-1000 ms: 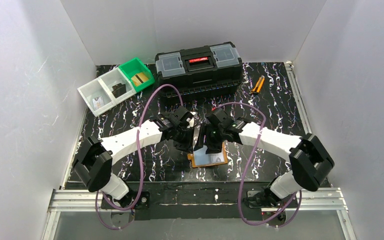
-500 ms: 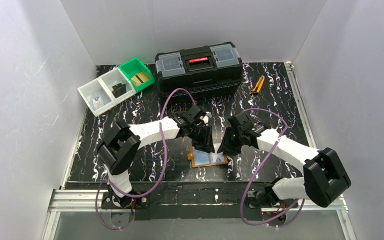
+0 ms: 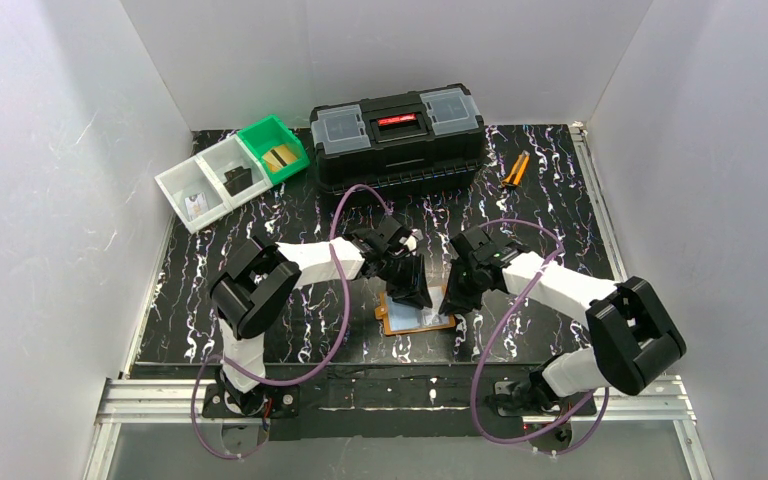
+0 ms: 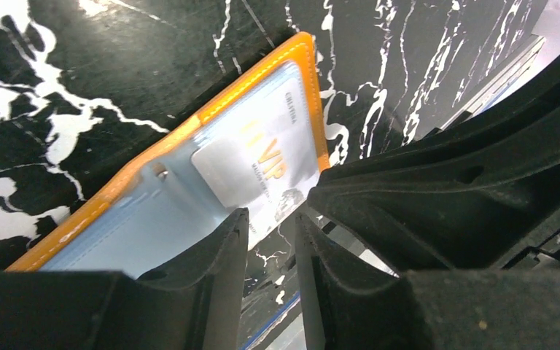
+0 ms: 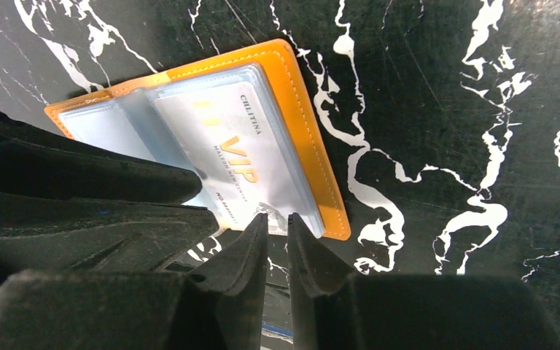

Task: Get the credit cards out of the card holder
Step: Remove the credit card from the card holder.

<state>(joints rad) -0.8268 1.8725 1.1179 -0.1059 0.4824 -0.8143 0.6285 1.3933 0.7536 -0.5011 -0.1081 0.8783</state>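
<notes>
orange card holder lies open on the black marbled table, a pale vip credit card inside its clear pocket, the left gripper narrowly parted over one edge, the right gripper nearly closed at the pocket's corner, gripping it or not i cannot tell.

Smooth orange leather-look card holder with glossy clear plastic pockets
</notes>
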